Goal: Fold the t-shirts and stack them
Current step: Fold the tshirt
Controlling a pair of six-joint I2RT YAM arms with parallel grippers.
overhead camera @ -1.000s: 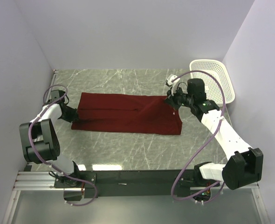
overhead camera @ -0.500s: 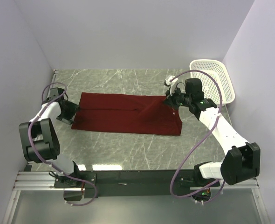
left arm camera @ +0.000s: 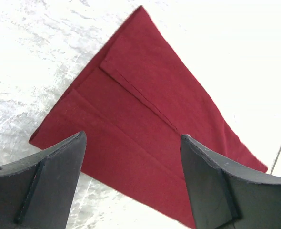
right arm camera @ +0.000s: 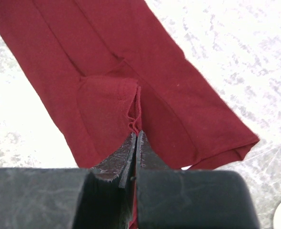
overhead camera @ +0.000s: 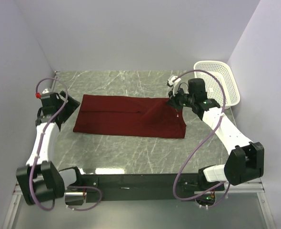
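Note:
The dark red t-shirt (overhead camera: 131, 117) lies on the marble table, folded lengthwise into a long flat strip. My left gripper (overhead camera: 70, 108) hovers just off the strip's left end, open, with nothing between its fingers. In the left wrist view the t-shirt (left arm camera: 145, 109) stretches away beyond the spread left gripper (left arm camera: 133, 136). My right gripper (overhead camera: 173, 102) sits at the strip's upper right edge. The right wrist view shows the right gripper (right arm camera: 135, 131) shut on a pinched pucker of the t-shirt (right arm camera: 102, 57), lifting the cloth into a small ridge.
A white mesh basket (overhead camera: 216, 81) stands at the back right, close behind the right arm. Purple walls close in the table on the left, back and right. Bare marble (overhead camera: 131, 148) runs between the shirt and the arm bases.
My left gripper opened, let go of the shirt's left end and drew back to the left and upward. My right gripper stayed shut on the cloth and hardly moved.

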